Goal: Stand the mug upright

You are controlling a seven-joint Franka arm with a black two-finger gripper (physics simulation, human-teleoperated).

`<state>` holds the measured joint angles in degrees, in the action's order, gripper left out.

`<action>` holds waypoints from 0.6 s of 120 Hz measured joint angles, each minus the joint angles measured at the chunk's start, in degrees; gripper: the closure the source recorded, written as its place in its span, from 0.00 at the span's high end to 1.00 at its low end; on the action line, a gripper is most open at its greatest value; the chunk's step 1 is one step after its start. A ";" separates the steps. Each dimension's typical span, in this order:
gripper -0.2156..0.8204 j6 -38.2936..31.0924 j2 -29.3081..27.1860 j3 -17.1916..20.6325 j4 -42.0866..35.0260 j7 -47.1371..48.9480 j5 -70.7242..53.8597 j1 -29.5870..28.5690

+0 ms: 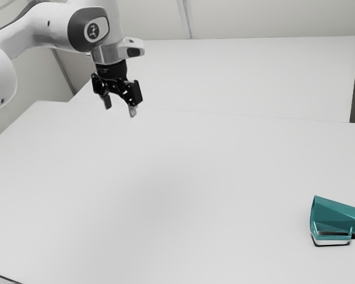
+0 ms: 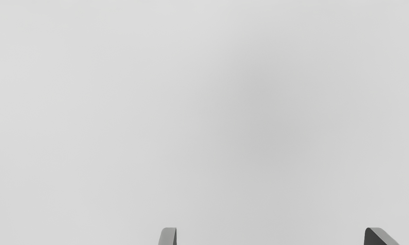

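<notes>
White table (image 1: 165,177) before you: the teal mug (image 1: 337,214) lies sideways, near, at the exterior view's right; your gripper (image 1: 120,110), 2 fingers apart, hangs far, at the exterior view's left.

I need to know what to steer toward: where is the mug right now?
In the exterior view, the teal mug lies on its side on the white table, near that view's right edge.

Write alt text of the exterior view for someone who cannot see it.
A teal, angular mug lies tipped on its side on a white table, toward the exterior view's right. Toward its left, a white robot arm holds an open, empty black two-finger claw above the table.
</notes>
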<state>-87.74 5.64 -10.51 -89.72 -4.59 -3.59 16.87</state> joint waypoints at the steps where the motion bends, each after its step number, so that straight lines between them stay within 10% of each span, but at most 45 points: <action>1: 0.79 -0.28 0.00 -0.02 -0.03 -0.12 0.02 0.03; 72: 0.79 -28.22 3.93 -2.24 -13.06 7.37 18.82 17.99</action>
<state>-115.97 9.57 -12.74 -102.78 2.78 15.23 34.86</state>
